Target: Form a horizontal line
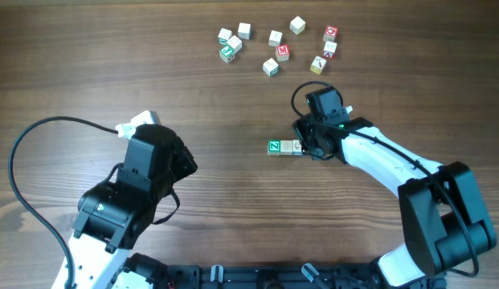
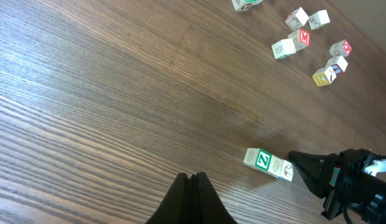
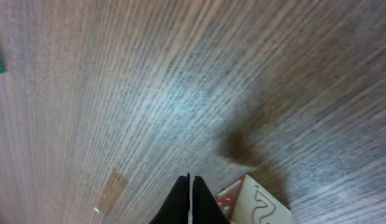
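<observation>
A green-faced cube [image 1: 275, 146] with a white Z lies mid-table, and a plain pale beige cube [image 1: 290, 147] touches its right side, with a third cube just beyond it, so the three make a short row. The left wrist view shows the same green cube [image 2: 263, 160] and beige cube [image 2: 280, 167]. My right gripper [image 1: 307, 149] is shut and empty at the row's right end. In its wrist view the right gripper [image 3: 189, 180] has a pale cube with reddish trim [image 3: 255, 202] just beside its tips; whether this is the row's end cube I cannot tell. My left gripper [image 1: 190, 166] is shut and empty, well left of the row, and appears as [image 2: 191, 177] above bare wood.
Several loose letter cubes [image 1: 276, 38] lie scattered at the back of the table, some with red letters [image 1: 330, 33]; they also show in the left wrist view [image 2: 303, 37]. The right arm [image 1: 394, 164] stretches from the front right corner. A black cable [image 1: 28, 136] loops at the left.
</observation>
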### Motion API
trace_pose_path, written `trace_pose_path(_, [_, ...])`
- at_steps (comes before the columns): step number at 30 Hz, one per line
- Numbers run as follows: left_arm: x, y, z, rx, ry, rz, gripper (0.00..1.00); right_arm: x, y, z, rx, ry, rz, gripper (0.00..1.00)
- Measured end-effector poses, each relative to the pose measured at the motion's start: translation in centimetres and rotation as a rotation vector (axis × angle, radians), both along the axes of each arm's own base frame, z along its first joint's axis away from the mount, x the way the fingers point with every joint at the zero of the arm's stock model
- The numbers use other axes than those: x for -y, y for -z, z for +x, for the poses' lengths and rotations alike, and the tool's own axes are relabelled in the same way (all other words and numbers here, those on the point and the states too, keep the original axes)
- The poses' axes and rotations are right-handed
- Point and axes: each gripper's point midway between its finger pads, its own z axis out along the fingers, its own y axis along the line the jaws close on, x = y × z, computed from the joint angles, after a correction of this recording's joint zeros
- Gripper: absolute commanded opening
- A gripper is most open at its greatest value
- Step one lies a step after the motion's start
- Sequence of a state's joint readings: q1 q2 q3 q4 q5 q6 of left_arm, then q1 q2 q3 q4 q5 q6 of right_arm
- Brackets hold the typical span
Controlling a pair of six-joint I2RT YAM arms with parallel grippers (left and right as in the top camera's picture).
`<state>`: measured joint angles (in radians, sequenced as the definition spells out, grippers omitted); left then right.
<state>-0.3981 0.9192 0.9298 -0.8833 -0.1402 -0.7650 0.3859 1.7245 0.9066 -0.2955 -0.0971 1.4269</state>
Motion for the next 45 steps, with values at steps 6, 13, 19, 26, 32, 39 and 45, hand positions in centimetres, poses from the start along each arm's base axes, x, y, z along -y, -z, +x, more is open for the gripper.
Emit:
trace_pose_path(6, [0.00,0.00,0.00,0.000,0.000,0.000,0.04,-0.02,-0.04,0.08,0.003,0.000,0.001,0.05])
trace_pose_path(13, [-0.01,0.00,0.00,0.000,0.000,0.000,0.04,-0.24,-0.01,-0.15,-0.003,-0.023,0.006,0.05])
trace_pose_path(19, [-0.01,0.00,0.00,0.000,0.000,0.000,0.04,-0.27,0.00,-0.20,-0.004,-0.025,0.008,0.05])
trace_pose_path(26, [0.00,0.00,0.00,0.000,0.000,0.000,0.04,-0.39,-0.01,-0.25,-0.007,-0.028,0.014,0.04])
trace_pose_path(32, [-0.01,0.00,0.00,0.000,0.000,0.000,0.04,-0.39,-0.01,-0.25,-0.007,-0.028,0.014,0.05])
trace_pose_path(39, [-0.01,0.00,0.00,0.000,0.000,0.000,0.04,-0.38,0.00,-0.28,-0.008,-0.028,0.014,0.05])
trace_pose_path(45, [-0.01,0.00,0.00,0.000,0.000,0.000,0.04,-0.36,0.02,-0.32,-0.010,-0.028,0.013,0.05])
